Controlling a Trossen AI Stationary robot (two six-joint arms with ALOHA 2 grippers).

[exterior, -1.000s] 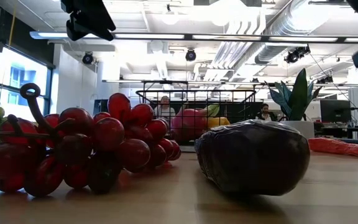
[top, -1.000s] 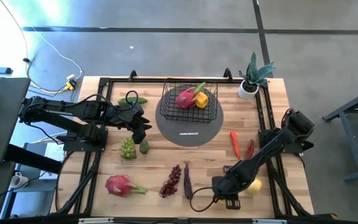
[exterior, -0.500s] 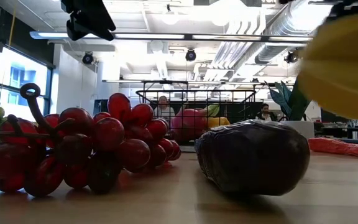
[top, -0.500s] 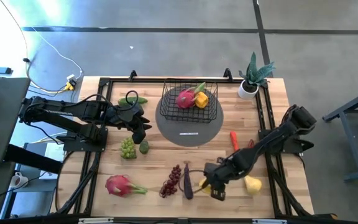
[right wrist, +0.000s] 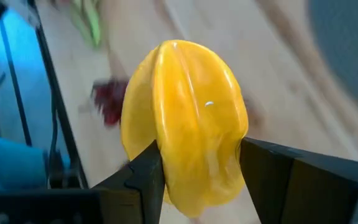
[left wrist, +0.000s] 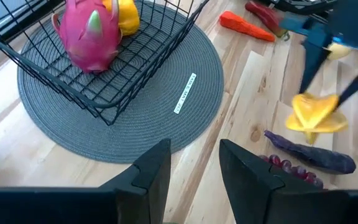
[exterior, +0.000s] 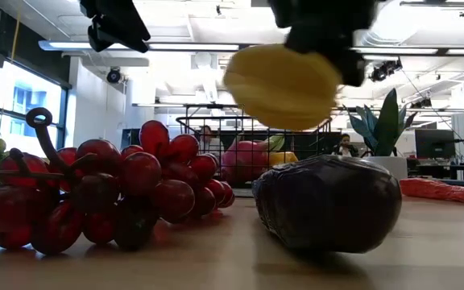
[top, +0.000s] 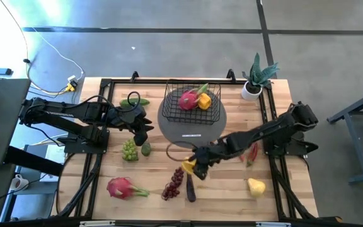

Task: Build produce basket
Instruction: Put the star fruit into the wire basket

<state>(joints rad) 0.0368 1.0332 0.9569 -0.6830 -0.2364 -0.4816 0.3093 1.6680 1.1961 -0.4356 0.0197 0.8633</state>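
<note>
Two fruits sat in the black wire basket [top: 193, 101] on its round woven grey mat [top: 191, 129]: a scaly pink dragon fruit [top: 188, 99] and a yellow piece [top: 203, 100]. The right gripper [top: 194, 167] pinched a ribbed, waxy yellow starfruit [top: 188, 166] in the air above the wrinkled eggplant [top: 190, 183] and glossy red grapes [top: 174, 183], short of the mat. The left gripper [top: 141, 130] hung near the bumpy green grapes [top: 129, 150], its jaws parted on nothing.

The only lettering in view is a small white label [left wrist: 184, 93] on the round grey woven mat [left wrist: 135, 118] beneath the black wire-mesh basket [left wrist: 86, 68]. Dark print runs along the label, but it is too small to read, both in the left wrist view and from above.
</note>
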